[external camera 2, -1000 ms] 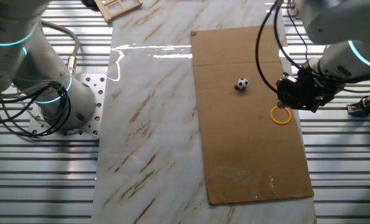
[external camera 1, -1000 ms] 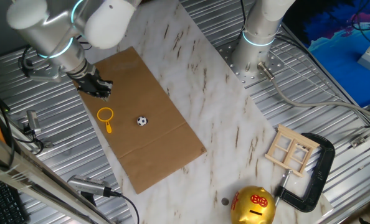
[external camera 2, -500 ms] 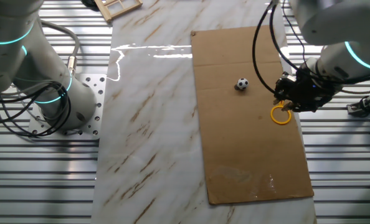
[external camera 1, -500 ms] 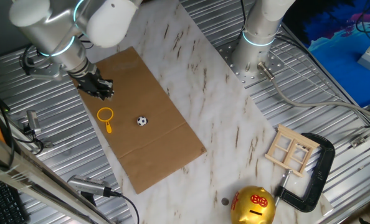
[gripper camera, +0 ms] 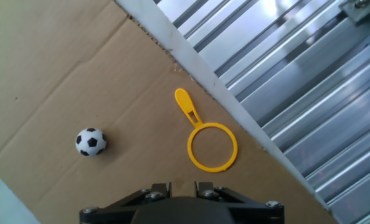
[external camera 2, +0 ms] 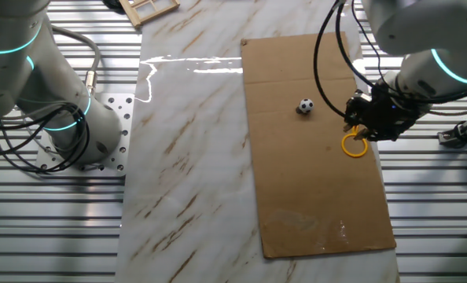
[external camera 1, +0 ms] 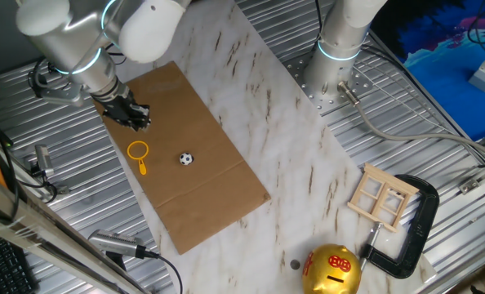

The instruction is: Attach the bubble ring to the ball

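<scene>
The yellow bubble ring [external camera 1: 138, 153] lies flat on the brown cardboard sheet [external camera 1: 185, 114], its handle pointing away from my gripper. It also shows in the other fixed view [external camera 2: 354, 145] and in the hand view [gripper camera: 211, 146]. The small black-and-white ball [external camera 1: 185, 159] rests on the cardboard a short way from the ring; it also shows in the other fixed view [external camera 2: 305, 106] and in the hand view [gripper camera: 90, 142]. My gripper [external camera 1: 134, 119] hovers above the cardboard just beside the ring's loop, touching nothing. Its jaws stand apart and empty [gripper camera: 182, 186].
The cardboard lies on a marble tabletop [external camera 1: 291, 139] with ribbed metal [gripper camera: 297, 74] close beside the ring. A gold piggy bank [external camera 1: 332, 269], a wooden frame [external camera 1: 381, 196] and a black clamp [external camera 1: 414, 229] stand at the far end. A second arm's base [external camera 1: 336, 57] stands beside the table.
My gripper has opened slightly over the cardboard near the ring. The ring and the ball have not moved.
</scene>
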